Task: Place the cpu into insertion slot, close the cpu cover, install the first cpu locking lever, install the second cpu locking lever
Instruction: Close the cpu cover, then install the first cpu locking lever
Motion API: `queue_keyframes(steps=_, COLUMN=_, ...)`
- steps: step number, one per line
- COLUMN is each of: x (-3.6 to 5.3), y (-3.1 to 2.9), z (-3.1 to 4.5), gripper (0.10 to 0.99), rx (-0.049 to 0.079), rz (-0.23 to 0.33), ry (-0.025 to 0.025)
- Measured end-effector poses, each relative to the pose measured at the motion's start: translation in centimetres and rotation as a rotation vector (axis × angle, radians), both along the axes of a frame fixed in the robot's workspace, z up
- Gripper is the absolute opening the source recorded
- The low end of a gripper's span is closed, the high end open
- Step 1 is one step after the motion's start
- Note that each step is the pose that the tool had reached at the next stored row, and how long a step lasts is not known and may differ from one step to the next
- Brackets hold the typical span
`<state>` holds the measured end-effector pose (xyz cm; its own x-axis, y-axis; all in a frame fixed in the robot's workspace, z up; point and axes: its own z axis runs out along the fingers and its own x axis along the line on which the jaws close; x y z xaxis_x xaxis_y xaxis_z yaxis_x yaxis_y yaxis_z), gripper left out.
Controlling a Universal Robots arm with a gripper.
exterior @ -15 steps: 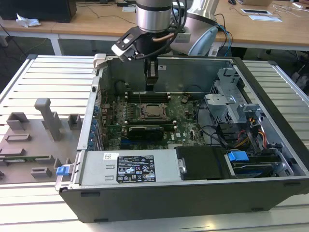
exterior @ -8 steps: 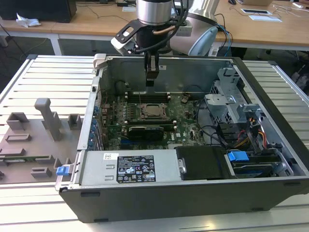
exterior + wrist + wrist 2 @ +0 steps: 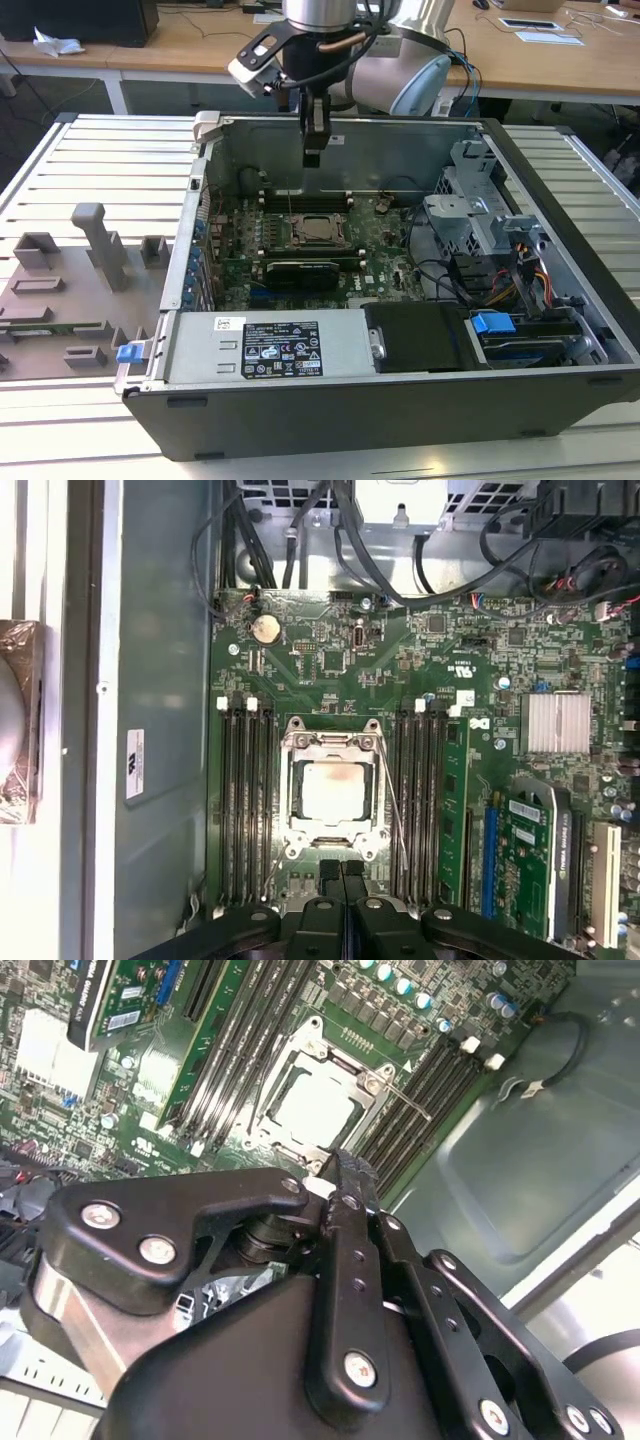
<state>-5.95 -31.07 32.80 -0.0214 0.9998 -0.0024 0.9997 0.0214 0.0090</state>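
Observation:
The cpu (image 3: 335,790) shows its pale silver top in the motherboard socket (image 3: 316,230), also visible in the second wrist view (image 3: 318,1110). The cpu cover (image 3: 334,743) lies flat around it as a silvery frame. Thin wire levers (image 3: 393,815) run along both sides of the socket, slanting away from it; whether they are latched I cannot tell. My gripper (image 3: 311,158) hangs above the board, a little behind the socket and apart from it. Its black fingers (image 3: 330,872) are pressed together and shut on nothing, as both wrist views show.
The open computer case (image 3: 560,250) has tall metal walls around the board. Memory slots (image 3: 245,800) flank the socket, an expansion card (image 3: 540,850) stands nearby, and cables (image 3: 450,275) and a drive cage (image 3: 480,200) fill the exterior view's right. A grey fixture tray (image 3: 70,290) lies outside.

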Motion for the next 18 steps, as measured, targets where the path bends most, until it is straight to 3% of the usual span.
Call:
queue_keyframes(steps=13, x=0.0, y=0.0, z=0.06, gripper=0.106, rx=0.0, rz=0.0, ry=0.0)
queue_keyframes(steps=18, x=0.0, y=0.0, z=0.06, gripper=0.106, rx=0.0, rz=0.06, ry=0.0)
